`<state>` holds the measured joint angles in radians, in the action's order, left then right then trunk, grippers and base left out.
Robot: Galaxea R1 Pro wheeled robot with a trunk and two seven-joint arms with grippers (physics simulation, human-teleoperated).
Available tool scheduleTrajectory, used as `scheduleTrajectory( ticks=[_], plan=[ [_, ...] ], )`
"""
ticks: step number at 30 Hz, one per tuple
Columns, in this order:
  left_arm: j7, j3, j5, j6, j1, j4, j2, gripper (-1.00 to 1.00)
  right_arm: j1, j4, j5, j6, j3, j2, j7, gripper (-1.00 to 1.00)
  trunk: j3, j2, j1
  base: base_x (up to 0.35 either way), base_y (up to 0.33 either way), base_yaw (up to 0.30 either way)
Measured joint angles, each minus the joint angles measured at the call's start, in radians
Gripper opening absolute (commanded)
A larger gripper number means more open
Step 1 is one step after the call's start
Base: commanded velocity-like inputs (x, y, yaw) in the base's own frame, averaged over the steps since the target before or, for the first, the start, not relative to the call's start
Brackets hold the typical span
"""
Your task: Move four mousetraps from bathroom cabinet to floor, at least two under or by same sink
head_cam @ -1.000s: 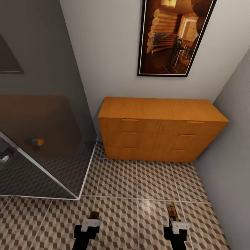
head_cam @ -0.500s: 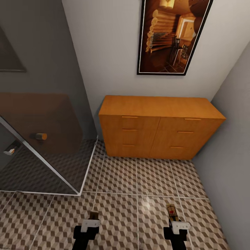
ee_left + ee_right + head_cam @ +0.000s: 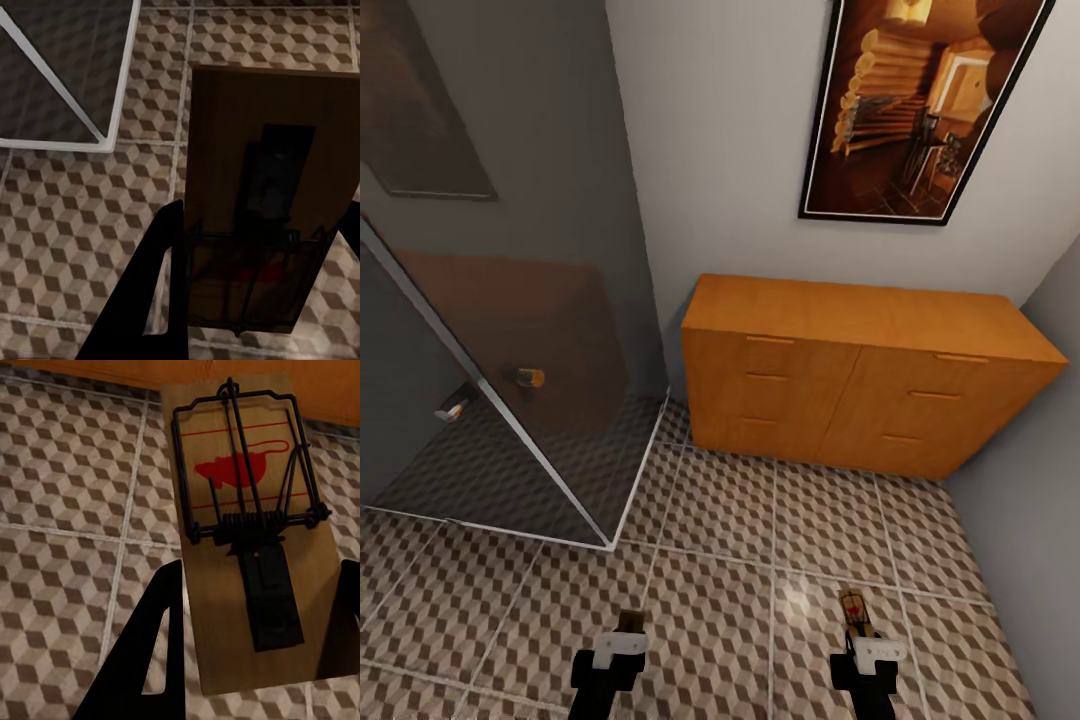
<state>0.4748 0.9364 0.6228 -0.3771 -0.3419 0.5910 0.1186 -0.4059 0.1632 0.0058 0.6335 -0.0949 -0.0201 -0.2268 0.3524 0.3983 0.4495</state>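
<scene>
**Two traps in hand, cabinet ahead**

Two grippers sit low in the head view, each closed on a mousetrap. The left gripper [image 3: 628, 628] holds the left trap [image 3: 628, 621] out in front, its board clamped between dark fingers [image 3: 154, 296]; in the left wrist view that trap [image 3: 262, 187] looks shaded, its metal parts dim. The right gripper [image 3: 860, 632] holds the right trap [image 3: 855, 611], and the right wrist view shows this trap [image 3: 251, 536] plainly: a tan board with a red mouse print, a wire bar and a coiled spring, gripped at its near end between two dark fingers [image 3: 146, 652].

Both traps hang above the floor [image 3: 710, 560], apart from each other. Beyond them the cabinet [image 3: 870, 385] stands against the pale wall, drawers closed, under a framed picture [image 3: 920, 110]. A glass shower screen [image 3: 530, 390] with a white frame stands left of the cabinet.
</scene>
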Motion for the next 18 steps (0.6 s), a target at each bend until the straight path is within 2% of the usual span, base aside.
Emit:
scheduleTrajectory(
  ticks=[18],
  plan=[
    [0.0,0.0,0.0,0.0,0.0,-0.001,0.0,-1.0,0.0,0.0,0.0,0.0,-0.001,-0.001,0.0,-1.0,-0.018,0.0,0.0,0.0,0.0,0.241]
  ],
)
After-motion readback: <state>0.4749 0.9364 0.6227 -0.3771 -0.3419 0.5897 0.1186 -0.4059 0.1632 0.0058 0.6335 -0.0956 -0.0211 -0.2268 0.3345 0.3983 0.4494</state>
